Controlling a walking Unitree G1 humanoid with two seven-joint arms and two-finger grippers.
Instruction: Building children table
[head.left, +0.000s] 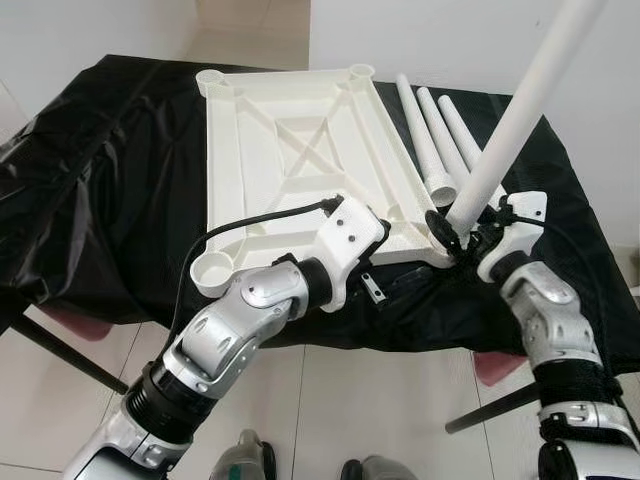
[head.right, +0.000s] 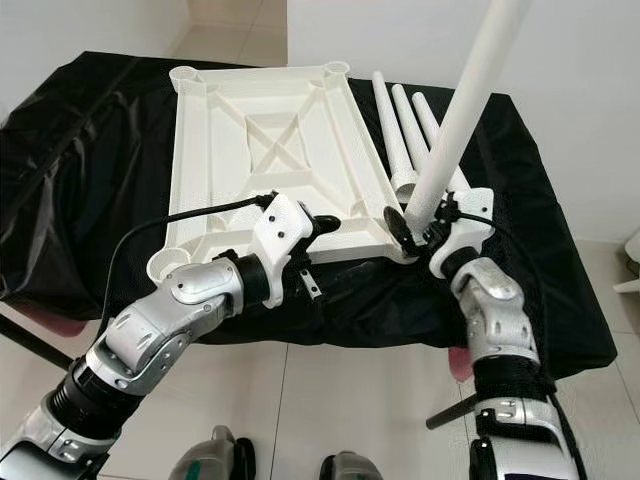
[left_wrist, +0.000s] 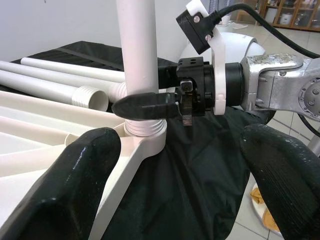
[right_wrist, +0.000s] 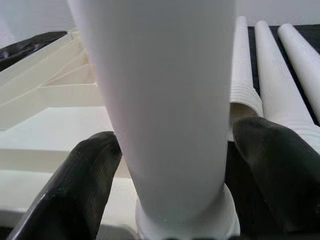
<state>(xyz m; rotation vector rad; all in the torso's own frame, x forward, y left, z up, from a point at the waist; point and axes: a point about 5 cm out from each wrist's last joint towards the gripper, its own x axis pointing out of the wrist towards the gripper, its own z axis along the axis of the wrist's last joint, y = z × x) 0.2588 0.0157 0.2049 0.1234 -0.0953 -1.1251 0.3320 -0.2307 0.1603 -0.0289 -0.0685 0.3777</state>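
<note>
Black cloth draped over a table, pale tiled floor below, white wall behind. White tabletop lying upside down on the cloth, ribbed underside up, round sockets at its corners. Three loose white legs side by side on the cloth just beside the tabletop's right edge, threaded ends toward the robot. Fourth leg standing tilted in the near right corner socket, top leaning away to the right. Right gripper closed around that leg just above the socket, one black finger on each side. Left gripper at the near edge of the tabletop, left of that corner, fingers spread and holding nothing. From the left wrist: threaded collar of the standing leg seated in the socket, one black fingertip of the right gripper pressed against the leg, the left gripper's own fingers wide apart in the foreground. From the right wrist: leg between both pads, loose legs beyond. No legible writing or labels anywhere.
</note>
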